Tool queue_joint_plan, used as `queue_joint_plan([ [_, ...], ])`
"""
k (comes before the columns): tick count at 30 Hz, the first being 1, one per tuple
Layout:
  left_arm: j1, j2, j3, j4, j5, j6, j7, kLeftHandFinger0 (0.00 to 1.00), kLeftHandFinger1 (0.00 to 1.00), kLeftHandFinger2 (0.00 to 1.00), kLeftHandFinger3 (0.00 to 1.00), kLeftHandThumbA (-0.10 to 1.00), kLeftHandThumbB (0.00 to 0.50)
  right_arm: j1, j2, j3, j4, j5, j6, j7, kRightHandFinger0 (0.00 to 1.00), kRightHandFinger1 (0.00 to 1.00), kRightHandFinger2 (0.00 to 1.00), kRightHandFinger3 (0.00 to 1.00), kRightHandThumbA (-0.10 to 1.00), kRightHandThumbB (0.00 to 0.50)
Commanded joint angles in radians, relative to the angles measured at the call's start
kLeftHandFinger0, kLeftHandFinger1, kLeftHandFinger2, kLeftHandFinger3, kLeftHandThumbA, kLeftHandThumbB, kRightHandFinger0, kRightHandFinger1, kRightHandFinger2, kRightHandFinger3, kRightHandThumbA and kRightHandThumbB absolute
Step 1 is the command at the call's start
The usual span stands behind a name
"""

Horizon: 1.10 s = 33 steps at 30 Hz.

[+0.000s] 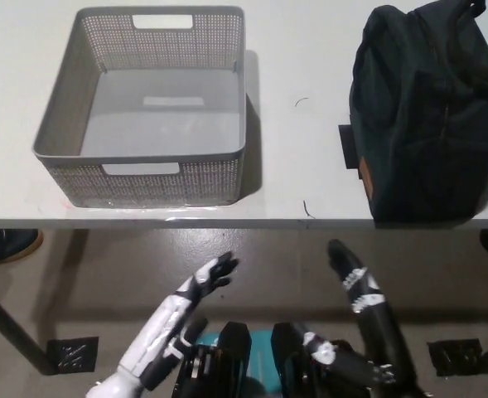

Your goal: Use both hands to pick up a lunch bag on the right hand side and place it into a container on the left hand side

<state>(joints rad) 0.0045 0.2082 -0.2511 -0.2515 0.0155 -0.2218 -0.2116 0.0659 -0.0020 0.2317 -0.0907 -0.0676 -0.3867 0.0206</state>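
Nearest, below the table edge, both hands hang empty with fingers stretched apart: the white left hand (202, 286) at centre-left and the black right hand (353, 278) to its right, neither touching anything; beyond them the white table (297, 124) carries both task objects; on its right, close to the near edge, sits the dark lunch bag (430, 116), upright and slightly slumped, with a small tan tag on its left side and what looks like a strap at the far top, though the dark cloth hides the detail; it appears soft-sided and probably light, so it will likely sag if pinched at one point, and pressing one palm on each side should carry it best; on the left, well apart from the bag, stands the grey perforated container (227, 170), open-topped and holding nothing.
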Motion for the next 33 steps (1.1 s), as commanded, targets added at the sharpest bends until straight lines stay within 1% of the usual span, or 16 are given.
queue_joint_plan([
  [1,-0.092,-0.029,-0.043,-0.154,-0.042,0.057,-0.057,1.0,1.0,1.0,1.0,0.97,0.196,-0.005,-0.025,-0.049,-0.2,0.034,-0.073,0.0,1.0,1.0,1.0,1.0,0.81,0.033],
  [6,-0.216,-0.086,-0.05,-0.213,-0.042,0.123,-0.049,1.0,1.0,1.0,1.0,1.0,0.221,-0.021,-0.044,-0.129,-0.389,0.045,-0.026,-0.029,1.0,1.0,1.0,1.0,0.83,0.038],
  [9,-0.321,-0.118,-0.033,-0.183,-0.029,0.153,-0.036,1.0,1.0,1.0,1.0,1.0,0.232,-0.061,-0.035,-0.217,-0.468,0.022,0.006,-0.076,1.0,1.0,1.0,1.0,0.88,0.091],
  [10,-0.332,-0.122,-0.031,-0.179,-0.03,0.16,-0.036,1.0,1.0,1.0,1.0,1.0,0.232,-0.066,-0.033,-0.229,-0.471,0.02,0.006,-0.078,1.0,1.0,1.0,1.0,0.88,0.091],
  [11,-0.365,-0.134,-0.025,-0.158,-0.027,0.165,-0.031,1.0,1.0,1.0,1.0,1.0,0.233,-0.086,-0.046,-0.257,-0.461,0.023,-0.008,-0.082,1.0,1.0,1.0,1.0,0.95,0.095],
  [12,-0.421,-0.151,-0.017,-0.114,-0.006,0.165,-0.02,1.0,1.0,1.0,1.0,1.0,0.252,-0.113,-0.066,-0.293,-0.452,0.042,-0.014,-0.09,1.0,1.0,1.0,1.0,0.97,0.105],
  [15,-0.526,-0.211,0.003,-0.017,0.02,0.204,0.017,1.0,1.0,1.0,1.0,1.0,0.251,-0.155,-0.087,-0.36,-0.45,0.12,0.031,-0.105,1.0,1.0,1.0,1.0,0.94,0.136],
  [17,-0.572,-0.256,0.034,0.037,-0.024,0.253,0.037,1.0,1.0,1.0,1.0,1.0,0.259,-0.181,-0.103,-0.392,-0.419,0.156,0.034,-0.109,1.0,1.0,1.0,1.0,0.96,0.152],
  [20,-0.685,-0.362,0.134,0.178,-0.166,0.34,0.082,1.0,1.0,1.0,1.0,1.0,0.242,-0.233,-0.138,-0.471,-0.36,0.205,0.062,-0.135,1.0,1.0,1.0,1.0,1.0,0.208],
  [22,-0.726,-0.387,0.173,0.217,-0.191,0.378,0.08,1.0,1.0,1.0,1.0,1.0,0.229,-0.254,-0.147,-0.495,-0.34,0.225,0.073,-0.138,1.0,1.0,1.0,1.0,0.99,0.219],
  [25,-0.82,-0.445,0.265,0.328,-0.256,0.436,0.116,1.0,1.0,1.0,1.0,1.0,0.241,-0.318,-0.18,-0.559,-0.271,0.271,0.118,-0.161,1.0,1.0,1.0,1.0,0.98,0.22],
  [28,-0.878,-0.473,0.316,0.413,-0.269,0.445,0.135,1.0,1.0,1.0,1.0,1.0,0.25,-0.378,-0.231,-0.6,-0.17,0.303,0.128,-0.147,1.0,1.0,1.0,1.0,0.99,0.173],
  [29,-0.9,-0.478,0.329,0.448,-0.266,0.447,0.136,1.0,1.0,1.0,1.0,1.0,0.263,-0.398,-0.25,-0.613,-0.136,0.285,0.147,-0.15,1.0,1.0,1.0,1.0,1.0,0.196],
  [31,-0.923,-0.479,0.341,0.488,-0.266,0.442,0.137,1.0,1.0,1.0,1.0,1.0,0.274,-0.422,-0.278,-0.622,-0.086,0.281,0.153,-0.14,1.0,1.0,1.0,1.0,1.0,0.204],
  [32,-0.937,-0.474,0.347,0.517,-0.264,0.44,0.135,1.0,1.0,1.0,1.0,1.0,0.296,-0.442,-0.296,-0.625,-0.051,0.292,0.158,-0.129,1.0,1.0,1.0,1.0,1.0,0.2],
  [33,-0.965,-0.472,0.365,0.576,-0.279,0.433,0.13,1.0,1.0,1.0,1.0,1.0,0.323,-0.478,-0.329,-0.626,0.02,0.316,0.162,-0.106,1.0,1.0,1.0,1.0,1.0,0.175],
])
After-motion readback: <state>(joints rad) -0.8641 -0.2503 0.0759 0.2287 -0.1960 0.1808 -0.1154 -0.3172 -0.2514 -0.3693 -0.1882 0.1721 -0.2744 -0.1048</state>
